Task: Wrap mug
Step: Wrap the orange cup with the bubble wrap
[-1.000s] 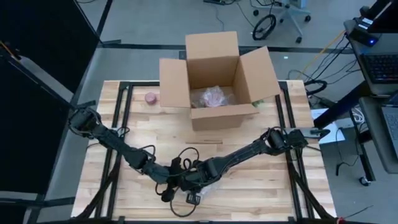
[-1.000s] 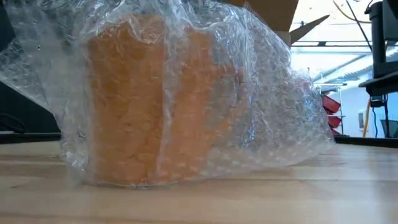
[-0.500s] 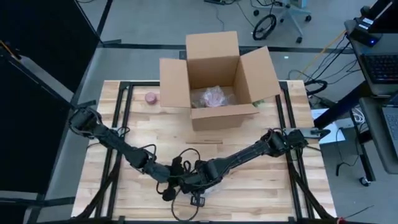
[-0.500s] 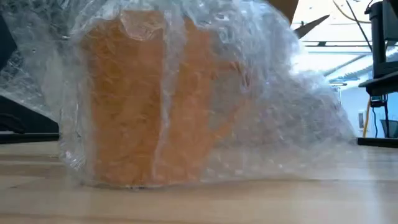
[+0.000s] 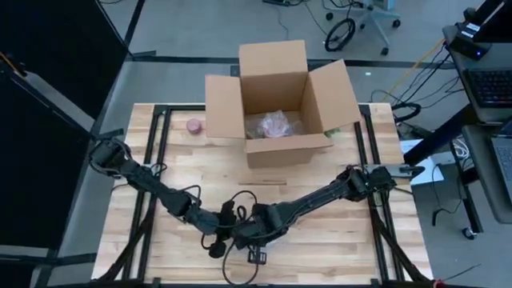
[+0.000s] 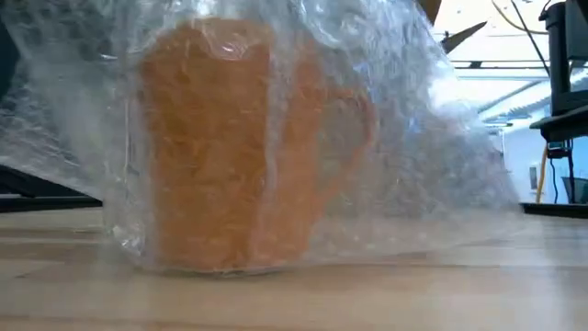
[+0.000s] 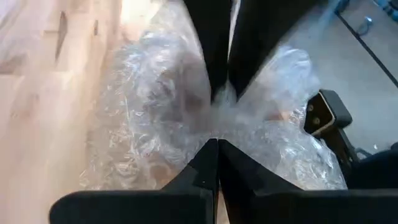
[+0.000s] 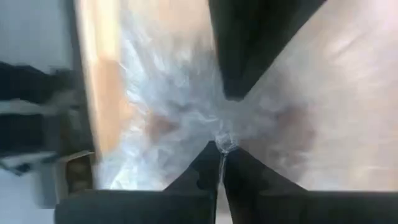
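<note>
One orange mug under one sheet of bubble wrap, both grippers pinched on the plastic at the table's near edge.

The mug stood upright on the wooden table, close to the near edge in front of the low camera, its handle showing through the loose wrap that draped over it and trailed onto the boards. Just above it the two arms met — the left gripper had its fingers together on a fold of wrap, and the right gripper was likewise closed on a gathered pinch of it. Bare boards lay open on both sides of the arms and toward the middle. Farther back stood one cardboard box, flaps open, holding one wrapped bundle; one small pink object sat just beside its left flap.
</note>
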Tool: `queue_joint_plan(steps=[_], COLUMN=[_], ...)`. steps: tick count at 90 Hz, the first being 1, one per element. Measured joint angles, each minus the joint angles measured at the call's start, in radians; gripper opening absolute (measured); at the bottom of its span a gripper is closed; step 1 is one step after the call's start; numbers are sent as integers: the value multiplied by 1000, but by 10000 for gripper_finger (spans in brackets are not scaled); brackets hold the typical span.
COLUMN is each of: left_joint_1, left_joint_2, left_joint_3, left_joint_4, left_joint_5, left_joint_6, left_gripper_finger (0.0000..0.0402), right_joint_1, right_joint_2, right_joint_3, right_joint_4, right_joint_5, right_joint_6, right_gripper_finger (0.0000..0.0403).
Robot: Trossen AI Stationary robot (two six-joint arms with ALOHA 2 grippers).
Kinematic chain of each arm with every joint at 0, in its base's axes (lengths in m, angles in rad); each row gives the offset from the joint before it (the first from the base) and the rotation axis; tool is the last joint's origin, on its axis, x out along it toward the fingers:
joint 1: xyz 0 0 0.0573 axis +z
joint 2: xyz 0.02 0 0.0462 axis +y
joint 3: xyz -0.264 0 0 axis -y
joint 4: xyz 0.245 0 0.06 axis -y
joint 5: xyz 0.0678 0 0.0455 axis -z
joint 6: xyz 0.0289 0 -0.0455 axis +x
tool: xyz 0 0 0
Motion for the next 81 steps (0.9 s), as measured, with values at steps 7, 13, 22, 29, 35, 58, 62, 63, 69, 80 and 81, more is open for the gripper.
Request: queue_joint_plan(steps=[7,13,22,29,35,58,62,63,69,80,81], left_joint_1=[1,1,1,1,2,2,2,2,4,6,6], left_joint_2=[1,-10,-11,-12,-12,-14,-14,-14,-14,-14,-14], left_joint_3=[2,9,23,30,33,35,35,35,35,35,35], left_joint_4=[12,6,-6,-13,-25,-40,-40,-40,-40,-40,-40], left_joint_5=[9,15,16,16,16,15,15,15,10,10,10], left_joint_6=[2,0,25,48,48,50,50,50,50,49,49], left_gripper_finger=[0,0,0,0,0,0,0,0,0,0,0], right_joint_1=[2,3,4,4,4,4,4,4,3,1,1], right_joint_2=[-10,0,1,-7,-13,-23,-23,-23,-23,-22,-22], right_joint_3=[4,-3,-3,3,13,110,123,125,126,125,125], right_joint_4=[-19,-51,-63,-67,-69,-101,-99,-97,-88,-50,-41], right_joint_5=[2,3,9,8,10,10,12,14,31,36,37], right_joint_6=[-5,1,2,4,4,-16,-13,-13,-13,-9,-10], right_gripper_finger=[0,0,0,0,0,0,0,0,0,0,0])
